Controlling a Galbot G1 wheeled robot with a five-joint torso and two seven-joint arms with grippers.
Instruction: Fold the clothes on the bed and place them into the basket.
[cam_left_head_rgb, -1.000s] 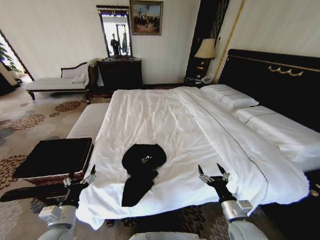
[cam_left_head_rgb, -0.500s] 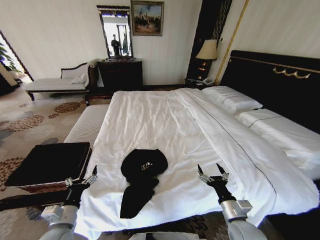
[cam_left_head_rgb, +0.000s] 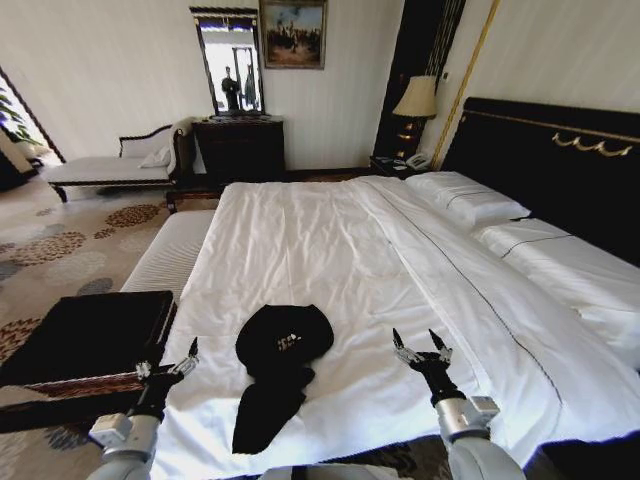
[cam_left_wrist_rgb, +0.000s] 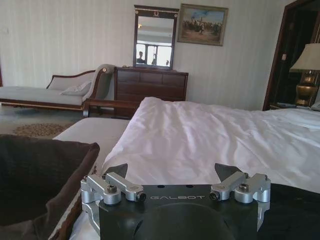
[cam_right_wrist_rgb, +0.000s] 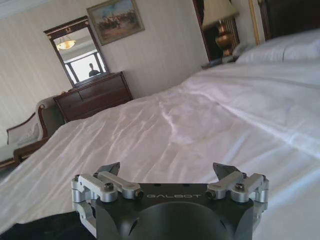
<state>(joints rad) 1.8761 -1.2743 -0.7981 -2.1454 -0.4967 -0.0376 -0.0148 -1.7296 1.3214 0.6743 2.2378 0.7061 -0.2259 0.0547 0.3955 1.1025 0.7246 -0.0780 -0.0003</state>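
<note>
Two end effectors hover spread apart and empty at lower frame, left end effector (cam_left_head_rgb: 166, 362) and right end effector (cam_left_head_rgb: 421, 347) flanking the crumpled clothes (cam_left_head_rgb: 276, 362) on the bed (cam_left_head_rgb: 330, 240), apparently poised to grasp; the basket (cam_left_head_rgb: 85, 342) waits lower left.

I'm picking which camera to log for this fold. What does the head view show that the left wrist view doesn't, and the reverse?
Head view alone: the crumpled T-shirt's full outline on the duvet, the right gripper open above the bed's near edge, the pillows and the headboard.

Left wrist view alone: a close look at the left gripper, fingers spread and empty.

Both: the bed, the basket beside it on the robot's left, the chaise, the dresser and the mirror.
</note>
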